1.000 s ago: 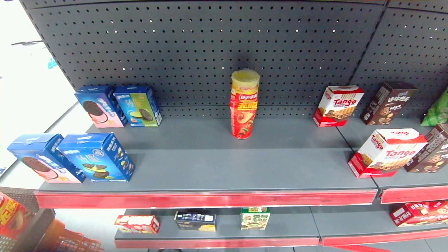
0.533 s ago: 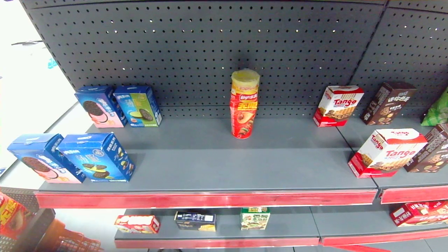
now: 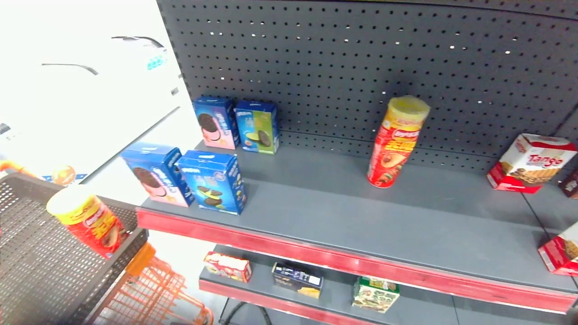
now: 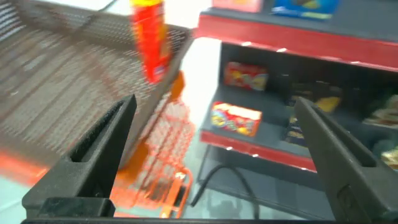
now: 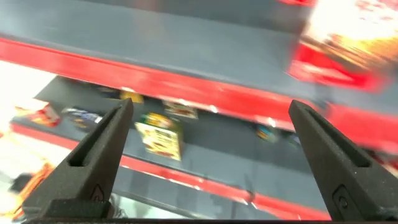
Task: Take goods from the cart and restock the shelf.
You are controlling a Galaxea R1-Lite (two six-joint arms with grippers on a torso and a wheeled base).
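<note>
2 red chips cans with yellow lids are here. The cart can (image 3: 88, 221) stands in the cart basket (image 3: 31, 262), a grey perforated tub at 8 o'clock in the head view that rides on an orange wire frame (image 3: 153, 289). It is the 1 item visible in the basket, near the corner closest to the shelving. The shelf can (image 3: 397, 142) stands on the top shelf (image 3: 338, 212) at 2 o'clock, close to the pegboard back panel (image 3: 338, 58) and well apart from every box.

4 blue cookie boxes share that board in 2 pairs, and the boxes of each pair touch. The back pair (image 3: 257, 126) is at 11 o'clock against the pegboard. The front pair (image 3: 212, 180) is at 9 o'clock, by the red front edge.

There are 2 red-and-white wafer boxes. The far wafer box (image 3: 533, 162) sits at 3 o'clock, and the near wafer box (image 3: 560, 255) at 4 o'clock is cut off by the picture's edge.

The lower shelf (image 3: 433, 309) holds 3 small boxes in a row around 6 o'clock: a red-and-white box (image 3: 228, 266), a dark blue box (image 3: 298, 280) and a green box (image 3: 375, 293).

The left gripper (image 4: 217, 155) has its fingers spread wide with nothing between them. It faces the cart, with the cart can (image 4: 149, 40) beyond it. The right gripper (image 5: 211, 155) is likewise spread wide and holds nothing. It faces the shelf's red edge, with the green box (image 5: 158, 137) beyond.
</note>
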